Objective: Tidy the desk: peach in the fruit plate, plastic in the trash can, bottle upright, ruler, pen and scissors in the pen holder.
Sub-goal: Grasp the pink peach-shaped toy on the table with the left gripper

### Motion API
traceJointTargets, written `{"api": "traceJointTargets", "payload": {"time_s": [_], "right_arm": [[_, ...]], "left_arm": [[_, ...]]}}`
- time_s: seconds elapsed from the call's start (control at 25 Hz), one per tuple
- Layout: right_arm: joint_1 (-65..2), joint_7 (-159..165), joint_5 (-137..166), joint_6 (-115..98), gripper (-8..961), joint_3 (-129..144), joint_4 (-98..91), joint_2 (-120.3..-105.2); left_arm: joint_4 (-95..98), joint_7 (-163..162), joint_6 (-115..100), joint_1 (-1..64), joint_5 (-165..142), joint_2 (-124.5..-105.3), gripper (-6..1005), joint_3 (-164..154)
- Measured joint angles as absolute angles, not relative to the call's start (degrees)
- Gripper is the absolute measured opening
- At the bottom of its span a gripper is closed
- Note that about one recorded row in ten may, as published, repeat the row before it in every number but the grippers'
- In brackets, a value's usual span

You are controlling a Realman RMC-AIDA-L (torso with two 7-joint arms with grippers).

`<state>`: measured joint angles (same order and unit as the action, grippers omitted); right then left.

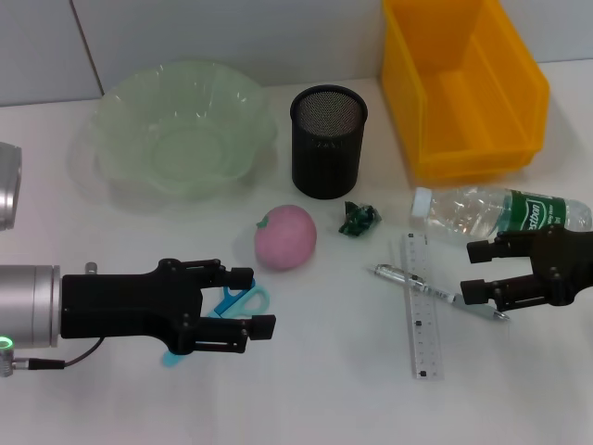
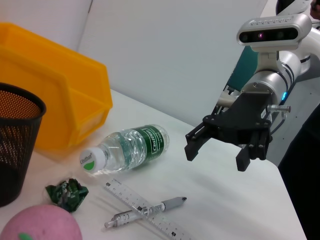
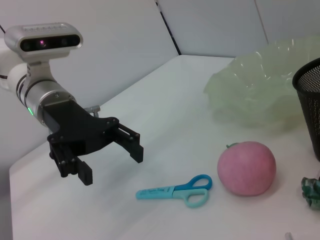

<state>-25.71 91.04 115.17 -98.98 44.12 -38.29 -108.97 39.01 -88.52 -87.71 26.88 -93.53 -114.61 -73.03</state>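
The left claw (image 1: 248, 302) is held just above the counter (image 1: 315, 399) with its fingers spread apart and nothing gripped; the blue scissors (image 1: 243, 298) are seen right under it, lying flat, handles poking out between the fingers in the head view. The pink peach (image 1: 285, 236) is parked just beyond that claw, near the scissors but not touching them. A small crumpled green plastic wrapper (image 1: 359, 218) is found beside the peach, close to the black mesh pen holder (image 1: 328, 141), which is stood upright behind it. The pale green fruit plate (image 1: 183, 127) is set at the back on the left.

The right claw (image 1: 484, 271) is also kept apart and empty, hovering low by the bottle (image 1: 500, 213), which is laid on its side with the cap pointed toward the pen holder. The pen (image 1: 437, 294) is laid crosswise under the clear ruler (image 1: 422, 315), just beside that claw. The yellow trash can (image 1: 463, 83) is placed behind the bottle.
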Motion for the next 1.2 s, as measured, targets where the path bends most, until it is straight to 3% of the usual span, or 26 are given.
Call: {"api": "traceJointTargets", "payload": {"time_s": [0.84, 1.08, 1.2], "right_arm": [[-26.03, 90.27, 115.23, -97.82, 820, 44.38, -37.82, -109.63], [-25.72, 90.24, 115.23, -97.45, 820, 44.3, -37.79, -109.68], [-25.7, 90.24, 115.23, -97.45, 819, 44.2, -37.79, -109.68]], "left_arm": [[39.07, -88.5, -87.79, 26.72, -93.61, -114.49, 812, -72.96], [39.37, -85.95, -83.32, 27.68, -93.61, -115.91, 812, -70.86], [40.63, -83.06, -77.04, 27.86, -93.59, -117.55, 812, -70.7]]}}
